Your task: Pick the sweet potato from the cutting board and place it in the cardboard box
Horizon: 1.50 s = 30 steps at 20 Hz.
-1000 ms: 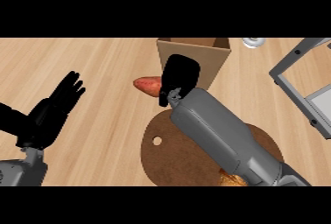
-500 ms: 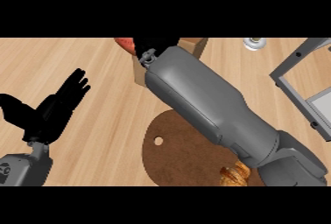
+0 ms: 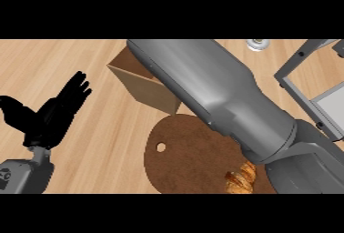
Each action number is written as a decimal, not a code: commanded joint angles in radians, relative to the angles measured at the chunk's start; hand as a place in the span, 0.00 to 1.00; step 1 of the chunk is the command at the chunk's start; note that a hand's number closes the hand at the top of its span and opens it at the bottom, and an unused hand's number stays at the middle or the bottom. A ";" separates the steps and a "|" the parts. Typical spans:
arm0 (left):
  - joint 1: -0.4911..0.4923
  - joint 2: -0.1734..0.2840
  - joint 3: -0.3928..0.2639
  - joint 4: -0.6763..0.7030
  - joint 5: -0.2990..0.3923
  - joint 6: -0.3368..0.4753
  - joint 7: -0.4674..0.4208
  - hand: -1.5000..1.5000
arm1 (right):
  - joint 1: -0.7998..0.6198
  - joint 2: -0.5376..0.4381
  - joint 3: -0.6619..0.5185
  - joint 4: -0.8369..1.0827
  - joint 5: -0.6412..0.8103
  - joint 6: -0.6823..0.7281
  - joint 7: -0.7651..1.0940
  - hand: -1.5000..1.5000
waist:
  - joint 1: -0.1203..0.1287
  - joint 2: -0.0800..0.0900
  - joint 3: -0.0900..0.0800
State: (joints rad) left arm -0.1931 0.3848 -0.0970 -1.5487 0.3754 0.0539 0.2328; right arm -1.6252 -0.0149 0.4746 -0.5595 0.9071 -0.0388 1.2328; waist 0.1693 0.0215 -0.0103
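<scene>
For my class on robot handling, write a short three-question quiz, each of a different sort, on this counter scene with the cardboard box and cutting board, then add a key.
1. True or false: the sweet potato lies in plain sight on the cutting board.
2. Multiple choice: what food shows at the board's lower right edge? A) carrot B) croissant C) apple
3. Fill in: the left hand rests with its fingers ____.

Key: 1 false; no sweet potato shows, and the right forearm hides the right hand and much of the cardboard box. 2 B. 3 open.

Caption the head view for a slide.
Right forearm stretches over the cardboard box; left hand rests open beside the cutting board.
</scene>
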 commanded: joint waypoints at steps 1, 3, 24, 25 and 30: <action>0.018 0.009 0.019 0.003 0.002 -0.004 -0.020 0.50 | -0.094 0.014 -0.031 0.099 0.033 -0.024 0.254 1.00 | -0.014 -0.002 0.000; 0.016 0.008 0.017 0.002 -0.001 -0.007 -0.023 0.50 | -0.104 0.014 -0.035 0.127 0.035 -0.040 0.254 1.00 | -0.020 -0.002 0.001; 0.027 -0.017 0.037 -0.018 -0.019 0.026 -0.029 0.50 | 0.092 0.014 -0.081 0.263 -0.027 -0.290 0.106 1.00 | -0.057 0.007 0.007; 0.054 -0.015 0.047 -0.017 0.005 0.009 -0.026 0.50 | 0.104 0.014 -0.105 0.256 -0.069 -0.253 0.106 1.00 | -0.045 0.004 0.007; 0.020 -0.007 0.056 0.003 -0.007 0.016 -0.017 0.50 | 0.187 0.014 -0.157 0.286 -0.116 -0.343 0.126 0.00 | -0.071 0.005 0.008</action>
State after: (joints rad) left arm -0.1479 0.3794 -0.0470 -1.5540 0.3705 0.0615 0.2036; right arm -1.4924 -0.0114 0.3490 -0.2860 0.8281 -0.2568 1.1688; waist 0.1080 0.0242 -0.0032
